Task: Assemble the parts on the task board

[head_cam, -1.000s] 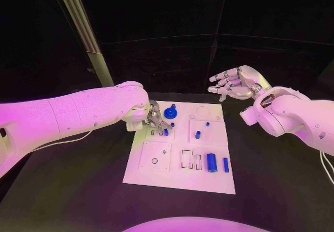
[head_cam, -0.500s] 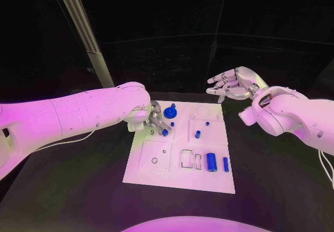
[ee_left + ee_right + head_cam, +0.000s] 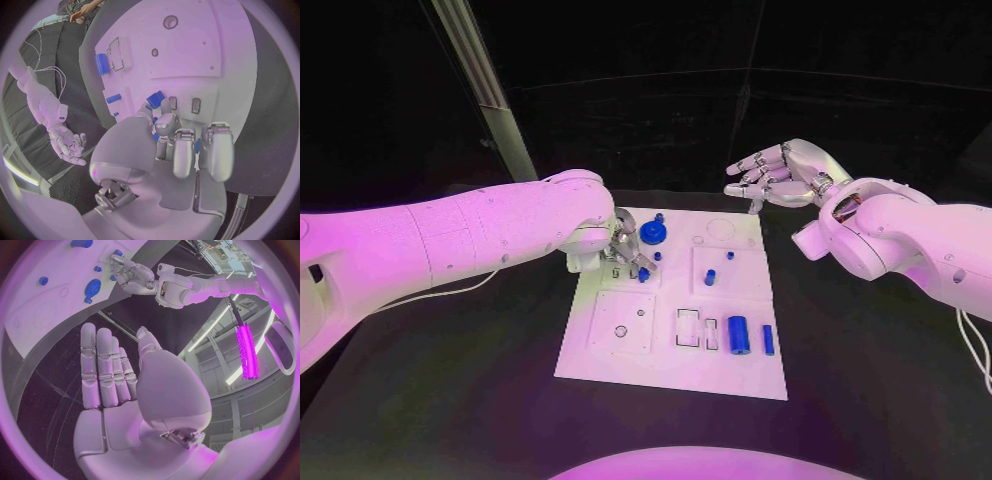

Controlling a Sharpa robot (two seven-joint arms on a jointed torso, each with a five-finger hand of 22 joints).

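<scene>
Blue parts (image 3: 737,336) on the white task board (image 3: 678,367), black table (image 3: 473,400).

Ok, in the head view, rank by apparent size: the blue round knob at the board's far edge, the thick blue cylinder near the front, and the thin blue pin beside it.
1. Thick blue cylinder: largest.
2. Blue round knob: slightly smaller, though it lies farther from the camera, so the gap is unsure.
3. Thin blue pin: about as long as the cylinder but far narrower, so smallest.
</scene>
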